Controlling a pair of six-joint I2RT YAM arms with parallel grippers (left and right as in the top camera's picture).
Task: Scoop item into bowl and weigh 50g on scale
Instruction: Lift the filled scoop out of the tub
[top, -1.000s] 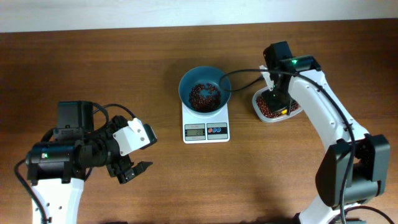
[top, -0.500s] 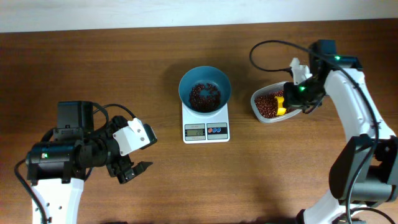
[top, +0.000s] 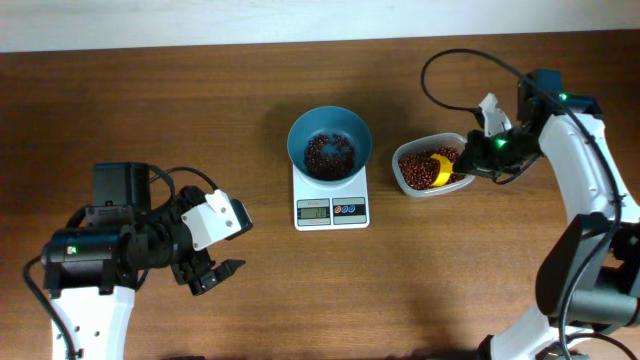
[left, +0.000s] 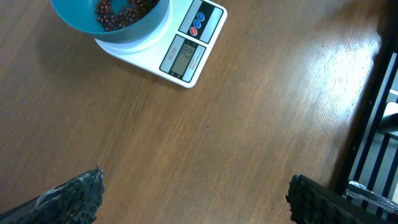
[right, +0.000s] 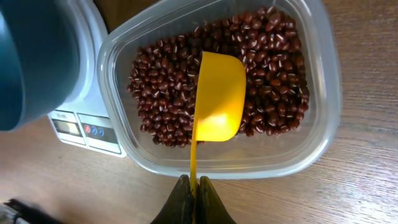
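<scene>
The teal-blue bowl (top: 329, 142) stands on the white scale (top: 331, 198) and holds a small heap of red-brown beans (top: 329, 153). The bowl (left: 112, 15) and scale (left: 180, 50) also show in the left wrist view. My right gripper (right: 193, 186) is shut on the thin handle of a yellow scoop (right: 219, 96). The scoop's empty cup (top: 430, 165) lies over the beans (right: 161, 81) in the clear tub (right: 311, 143), right of the scale. My left gripper (left: 193, 193) is open and empty over bare table, front left.
The clear plastic tub (top: 412, 187) sits just right of the scale, close to its edge. A black cable (top: 450, 60) loops above the right arm. A dark rack (left: 379, 124) shows at the right edge of the left wrist view.
My right gripper turned almost in place at the tub's right end. The tub shifted a little left, towards the scale. The yellow scoop now lies over the beans. The left arm has not moved.
</scene>
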